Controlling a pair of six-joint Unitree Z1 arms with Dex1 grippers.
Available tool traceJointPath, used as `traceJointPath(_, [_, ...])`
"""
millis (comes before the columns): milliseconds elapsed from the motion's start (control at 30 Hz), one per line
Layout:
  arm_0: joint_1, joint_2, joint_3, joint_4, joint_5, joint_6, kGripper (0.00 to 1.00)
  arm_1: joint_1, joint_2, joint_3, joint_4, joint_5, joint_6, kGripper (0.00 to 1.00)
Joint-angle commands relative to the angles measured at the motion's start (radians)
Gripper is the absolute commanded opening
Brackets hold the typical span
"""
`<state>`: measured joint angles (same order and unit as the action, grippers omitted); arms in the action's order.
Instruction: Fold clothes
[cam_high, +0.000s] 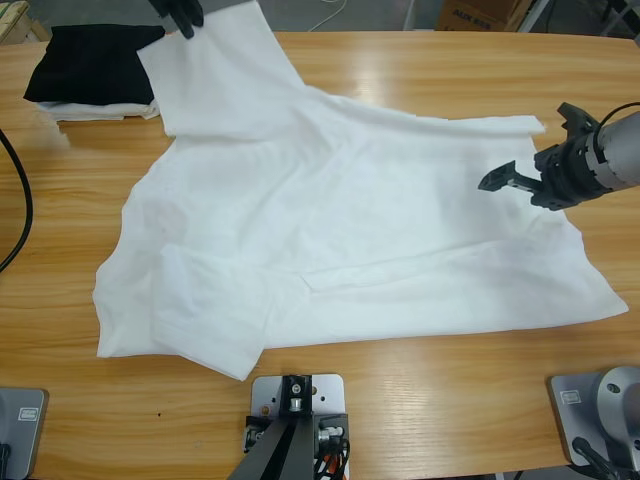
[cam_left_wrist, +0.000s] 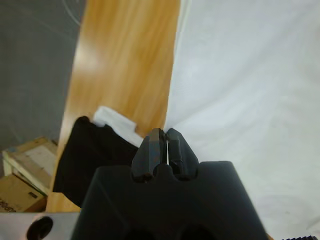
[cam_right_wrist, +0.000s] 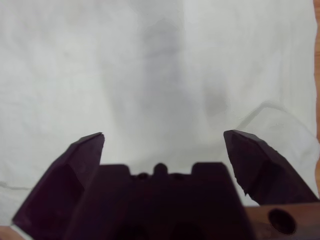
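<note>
Large plain white cotton T-shirt (cam_high: 340, 230) spread flat across the middle of the long wooden counter (cam_high: 450, 70), its long axis running roughly left to right, slightly slanted; one short sleeve (cam_high: 215, 75) points toward the far left corner. There the left hand (cam_high: 185, 17), jaws pressed together, clenched on the sleeve's edge, as the left wrist view (cam_left_wrist: 165, 145) shows. The right hand (cam_high: 525, 160) hovers over the shirt's right portion, jaws spread wide and released. Just beside the raised sleeve, at the far left, a folded black garment (cam_high: 95, 62) lies on a smaller folded white cloth (cam_high: 100, 108).
</note>
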<state>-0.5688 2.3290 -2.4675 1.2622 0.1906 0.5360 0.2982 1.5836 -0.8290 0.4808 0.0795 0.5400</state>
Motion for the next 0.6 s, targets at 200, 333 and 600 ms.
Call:
traceJointPath(200, [-0.088, 0.134, -0.088, 0.011, 0.063, -0.019, 0.0, -0.361, 0.173, -0.103, -0.197, 0.104, -0.018, 0.977])
traceJointPath(333, [-0.088, 0.154, -0.104, 0.011, 0.143, -0.046, 0.0, -0.407, 0.249, -0.141, -0.257, 0.172, 0.029, 0.966])
traceJointPath(600, [-0.075, 0.196, -0.12, 0.013, 0.245, -0.103, 0.0, -0.422, 0.3, -0.167, -0.293, 0.209, 0.098, 0.893])
